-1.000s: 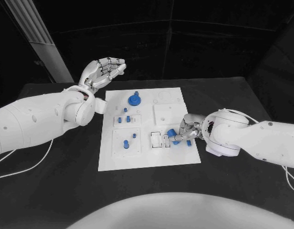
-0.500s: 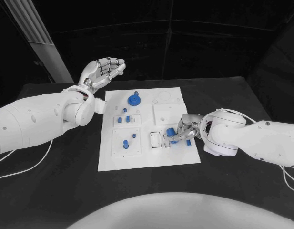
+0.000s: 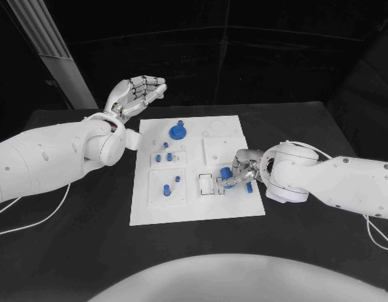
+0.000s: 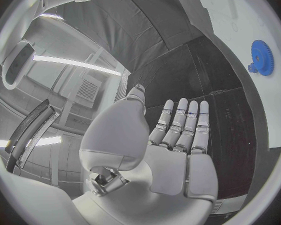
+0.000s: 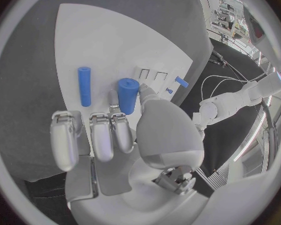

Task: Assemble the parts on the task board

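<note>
The right robot hand [image 3: 236, 168] is pinching a blue cylinder [image 5: 127, 95] over the task board [image 3: 198, 201]; the left robot hand [image 3: 136, 93] is hovering open above the counter [image 3: 85, 239].

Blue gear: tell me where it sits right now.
In the head view the blue gear stands at the far end of the task board, on its left half, near the raised left hand.

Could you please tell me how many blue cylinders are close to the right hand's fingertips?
2. A thick cylinder is apparently pinched by the right hand. A slim cylinder lies on the task board beside it. Others may be hidden under the hand.
</note>
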Motion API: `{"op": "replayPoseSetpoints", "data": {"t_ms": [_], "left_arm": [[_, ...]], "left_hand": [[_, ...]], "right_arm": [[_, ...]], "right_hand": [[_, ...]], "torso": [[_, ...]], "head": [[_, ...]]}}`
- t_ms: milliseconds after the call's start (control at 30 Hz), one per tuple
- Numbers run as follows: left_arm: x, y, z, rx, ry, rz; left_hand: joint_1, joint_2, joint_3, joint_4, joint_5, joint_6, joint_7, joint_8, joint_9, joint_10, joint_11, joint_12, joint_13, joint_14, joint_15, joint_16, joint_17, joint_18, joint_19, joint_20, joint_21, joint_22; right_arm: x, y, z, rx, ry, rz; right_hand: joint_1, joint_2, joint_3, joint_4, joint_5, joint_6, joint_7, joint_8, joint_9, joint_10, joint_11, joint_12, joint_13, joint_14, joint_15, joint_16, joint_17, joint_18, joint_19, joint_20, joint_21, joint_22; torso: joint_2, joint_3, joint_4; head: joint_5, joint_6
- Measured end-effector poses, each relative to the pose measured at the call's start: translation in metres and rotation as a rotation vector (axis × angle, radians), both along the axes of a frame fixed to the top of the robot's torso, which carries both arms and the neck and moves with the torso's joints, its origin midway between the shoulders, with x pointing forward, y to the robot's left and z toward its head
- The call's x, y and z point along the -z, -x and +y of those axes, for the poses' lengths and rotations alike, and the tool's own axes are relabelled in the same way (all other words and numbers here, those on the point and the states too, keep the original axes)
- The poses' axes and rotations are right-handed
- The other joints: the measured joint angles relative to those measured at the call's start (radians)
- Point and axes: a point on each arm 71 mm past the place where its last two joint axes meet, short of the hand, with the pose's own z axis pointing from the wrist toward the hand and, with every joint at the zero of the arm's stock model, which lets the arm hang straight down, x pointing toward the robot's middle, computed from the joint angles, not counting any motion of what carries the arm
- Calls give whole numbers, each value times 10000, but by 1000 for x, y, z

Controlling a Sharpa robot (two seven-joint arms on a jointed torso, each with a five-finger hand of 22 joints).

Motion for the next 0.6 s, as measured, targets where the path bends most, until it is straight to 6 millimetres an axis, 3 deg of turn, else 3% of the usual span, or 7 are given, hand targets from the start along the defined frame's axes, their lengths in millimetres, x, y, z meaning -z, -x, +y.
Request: {"op": "replayPoseSetpoints", "data": {"t_ms": [167, 300, 400, 467, 500, 600], "left_arm": [[0, 0, 0, -4, -1, 1], [0, 0, 1, -8, -3, 1], [0, 0, 2, -23, -7, 1], [0, 0, 2, -35, -11, 1], [0, 0, 3, -39, -12, 2], [0, 0, 3, -49, -15, 2]], "left_hand": [[0, 0, -28, -28, 0, 0, 0, 0, 0, 0, 0, 37, 0, 0, 0, 0, -6, 0, 0, 0, 0, 1], [0, 0, -28, -28, 0, 0, 0, 0, 0, 0, 0, 37, 0, 0, 0, 0, -10, 0, 0, 0, 0, 1], [0, 0, -28, -28, 0, 0, 0, 0, 0, 0, 0, 37, 0, 0, 0, 0, -10, 0, 0, 0, 0, 1], [0, 0, -28, -28, 0, 0, 0, 0, 0, 0, 0, 37, 0, 0, 0, 0, -9, 0, 0, 0, 0, 1], [0, 0, -28, -28, 0, 0, 0, 0, 0, 0, 0, 37, 0, 0, 0, 0, -10, 0, 0, 0, 0, 2], [0, 0, -28, -28, 0, 0, 0, 0, 1, 0, 0, 37, 0, 0, 0, 0, -9, 0, 0, 0, 0, 2]], "right_arm": [[-1, 1, 1, -75, -12, -15], [-2, 2, 0, -106, -51, -41], [-2, 3, -2, -103, -122, -88], [-2, 4, -3, -95, -190, -128], [-2, 5, -4, -89, -232, -154], [-2, 6, -6, -53, -380, -250]], "right_hand": [[262, 252, 277, -232, 84, -53, 52, -114, 2, 0, 0, 0, 0, 15, 15, 0, 0, 1, -35, 35, 0, 0], [325, 449, 483, -194, 353, 9, -33, -271, 1, 0, 0, 0, 0, 15, 15, 0, 0, 1, -35, 35, 0, 0], [258, 516, 643, -145, 555, 46, -105, -377, -6, 0, -1, 0, 0, 15, 14, 0, 0, 0, -35, 35, 0, 0], [249, 525, 765, -153, 682, 123, -29, -458, -14, -1, -1, 0, 0, 15, 14, 0, 0, 1, -35, 34, 0, 0], [249, 525, 831, -158, 721, 187, 23, -524, -118, 0, -1, 0, 0, 15, 14, 0, 0, 1, -35, 34, 0, 0], [251, 523, 1018, -180, 735, 520, 9, -773, -897, -1, -78, 0, 0, 15, 14, 0, 0, 1, -35, 34, 0, 0]], "torso": [[-4, 3, -1], [-5, 4, -2], [-4, 5, -4], [-2, 6, -7], [0, 7, -9], [3, 7, -9]], "head": [[7, 0], [11, 0], [11, 0], [25, 0], [28, 0], [29, 0]]}}
